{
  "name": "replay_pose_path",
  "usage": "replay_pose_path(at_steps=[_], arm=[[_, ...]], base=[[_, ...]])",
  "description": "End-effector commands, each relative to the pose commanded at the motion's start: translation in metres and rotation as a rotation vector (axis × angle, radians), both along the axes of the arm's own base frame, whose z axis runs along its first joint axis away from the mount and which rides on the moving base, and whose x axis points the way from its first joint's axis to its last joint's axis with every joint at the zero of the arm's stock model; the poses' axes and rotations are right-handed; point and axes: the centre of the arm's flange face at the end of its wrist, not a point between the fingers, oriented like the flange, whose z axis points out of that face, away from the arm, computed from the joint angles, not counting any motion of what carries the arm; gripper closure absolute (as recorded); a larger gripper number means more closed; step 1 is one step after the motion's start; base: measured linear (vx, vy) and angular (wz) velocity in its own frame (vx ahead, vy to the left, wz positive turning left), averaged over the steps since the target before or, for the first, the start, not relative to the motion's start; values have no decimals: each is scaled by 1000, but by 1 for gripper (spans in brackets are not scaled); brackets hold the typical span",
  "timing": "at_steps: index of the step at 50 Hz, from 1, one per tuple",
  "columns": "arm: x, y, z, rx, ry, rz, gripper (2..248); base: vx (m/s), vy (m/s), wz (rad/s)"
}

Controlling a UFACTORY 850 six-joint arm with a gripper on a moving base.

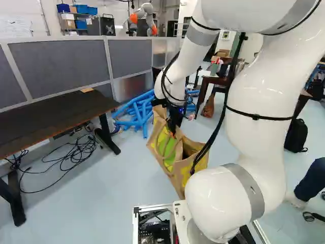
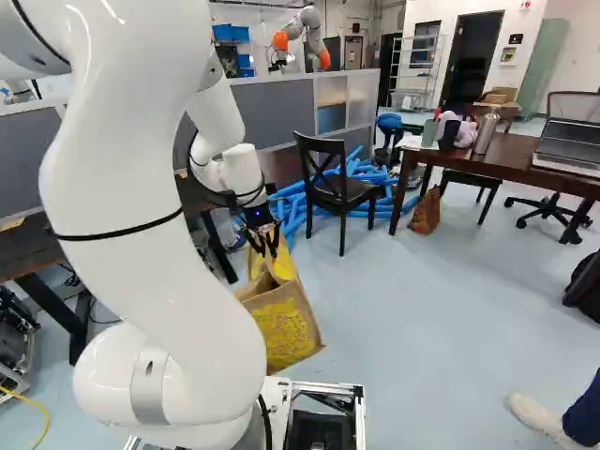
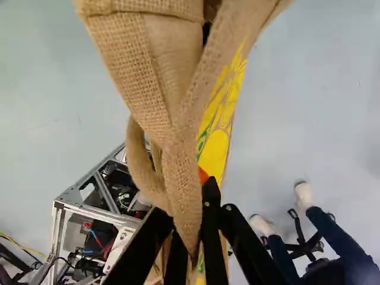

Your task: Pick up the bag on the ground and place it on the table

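Pale floor is showing under the bag, which we are gripping by its handles in the claw; it's hanging below, with the dark counter lying left, so we're probably needing a leftward swing.

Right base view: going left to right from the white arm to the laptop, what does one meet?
White arm, burlap bag with yellow print, black chair, small brown bag on the floor, silver bottle, laptop.
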Motion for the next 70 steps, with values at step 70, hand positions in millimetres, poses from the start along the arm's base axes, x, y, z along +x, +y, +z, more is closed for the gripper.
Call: replay_pose_path(at_steps=[70], arm=[[7, -12, 112, -29, 3, -45, 226]], base=[[0, 0, 0]])
